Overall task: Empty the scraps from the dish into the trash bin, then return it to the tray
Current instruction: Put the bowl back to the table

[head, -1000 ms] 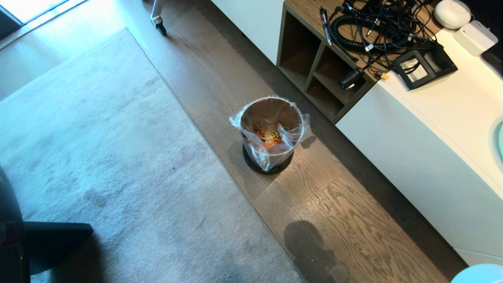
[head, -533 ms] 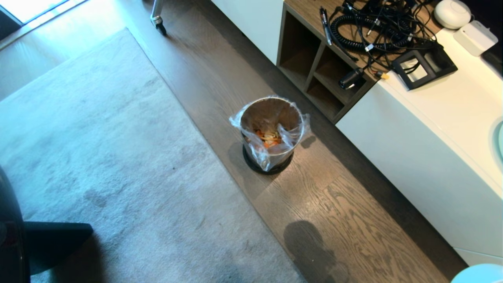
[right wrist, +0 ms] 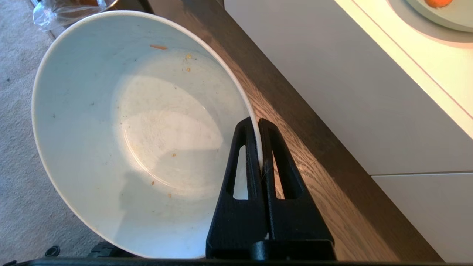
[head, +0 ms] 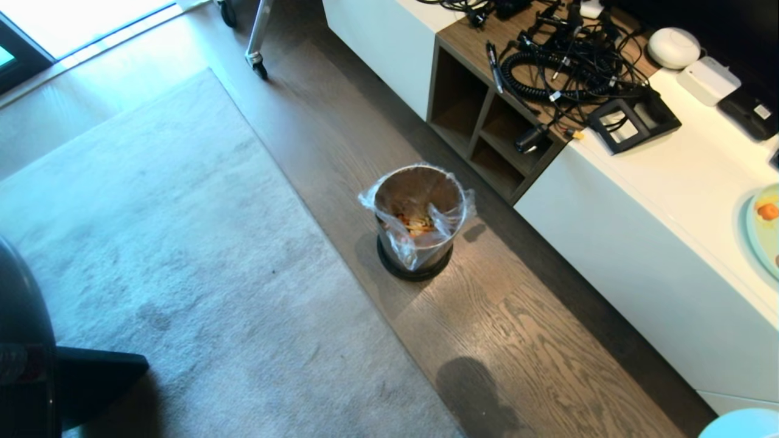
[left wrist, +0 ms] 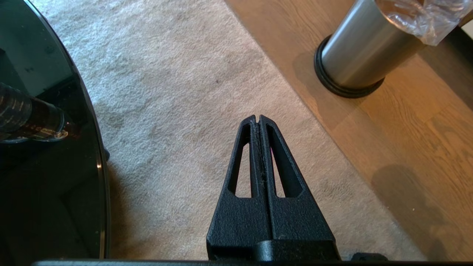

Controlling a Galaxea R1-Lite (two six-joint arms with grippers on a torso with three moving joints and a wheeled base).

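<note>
The scraps (head: 416,224) are seen lying inside the trash bin (head: 417,219), which stands on the wooden floor (head: 511,340) between the rug's (head: 182,243) long edge and the front edge of the white cabinet (head: 633,243). The emptying is judged done; the return to the tray is not yet made, and the tray is shown in no view.

The dish (right wrist: 129,129) is held tipped over the floor beside the cabinet's front, pinched at its rim by the right gripper (right wrist: 257,122), whose fingers are pressed onto the thin wall, one inside and one outside. A few crumbs are left clinging to the dish's inner surface. A slip is the main risk judged here: a smooth, deep bowl gripped at a single spot on its rim could pivot or slide out when it is lifted toward the cabinet top, and it could also be knocked against the cabinet's upper edge (the clearance cannot be read from these views). The pale-green plate (head: 765,228) with its orange bit, near the cabinet top's right edge, could be mistaken for the destination.

The left gripper (left wrist: 257,118) is pressed together on nothing, hanging over the rug near the bin.
</note>
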